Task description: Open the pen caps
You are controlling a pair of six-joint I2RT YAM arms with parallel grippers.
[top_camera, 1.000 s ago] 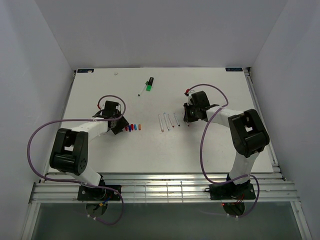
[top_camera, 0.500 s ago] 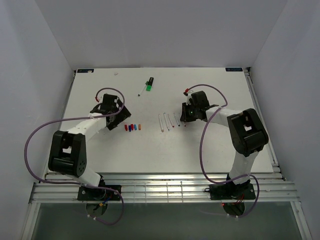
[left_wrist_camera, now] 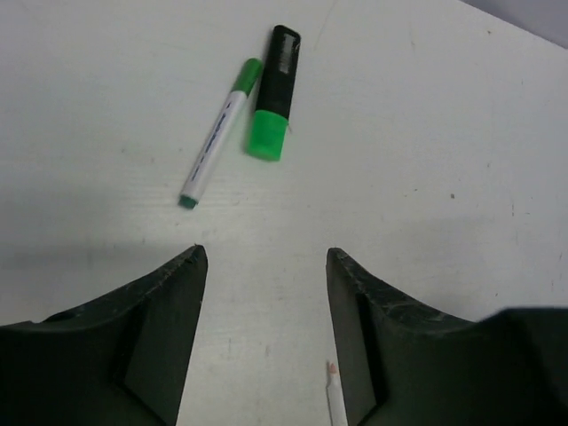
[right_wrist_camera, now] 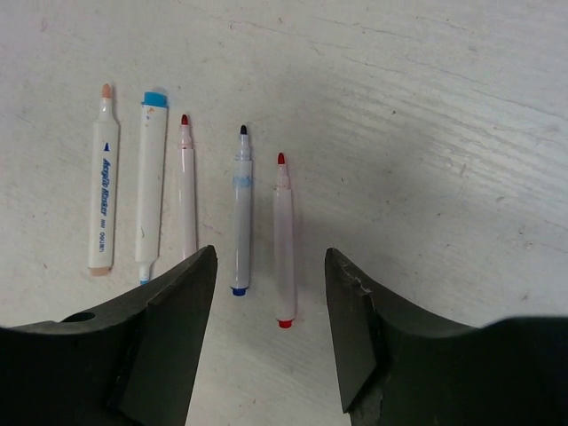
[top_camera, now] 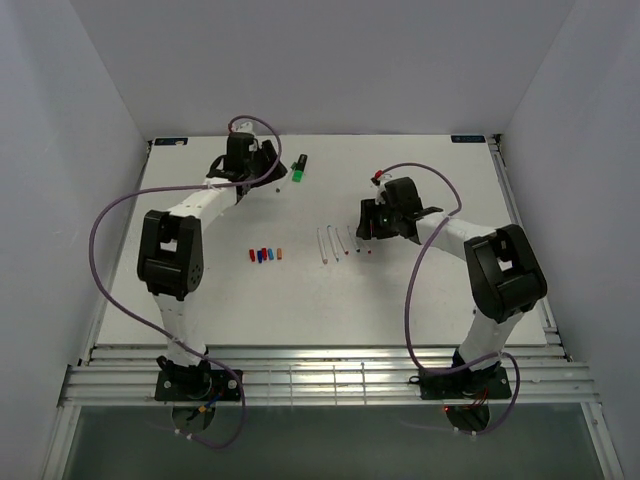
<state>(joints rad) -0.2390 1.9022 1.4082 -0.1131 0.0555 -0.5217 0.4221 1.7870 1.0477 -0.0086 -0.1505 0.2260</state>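
The pen caps [top_camera: 264,255] lie in a short row on the white table [top_camera: 400,300], between the two arms. They are red, purple, blue, red and orange. They are well apart from both claws, and no claw touches them.

To the right of the caps lie five pens [right_wrist_camera: 187,191] side by side. Their tips are bare: one orange, one with a wide blue end, one red, one dark blue and one red.

At the far side of the table lies a black marker [left_wrist_camera: 273,89] with a green cap on it. Just beside it lies a white pen [left_wrist_camera: 217,133] with a green cap on one end. The two lie close together, almost touching at the top.

The left claw [left_wrist_camera: 266,337] is near the marker and the white pen, and does not touch them. Its two fingers [left_wrist_camera: 169,319] are spread wide and hold nothing. A small white pen tip [left_wrist_camera: 332,383] peeks out by the inner edge of one finger.

The right claw [right_wrist_camera: 271,337] is over the near ends of the five pens. Its fingers [right_wrist_camera: 177,328] are also spread wide with nothing in between. The dark blue pen and the last red pen point into the gap.
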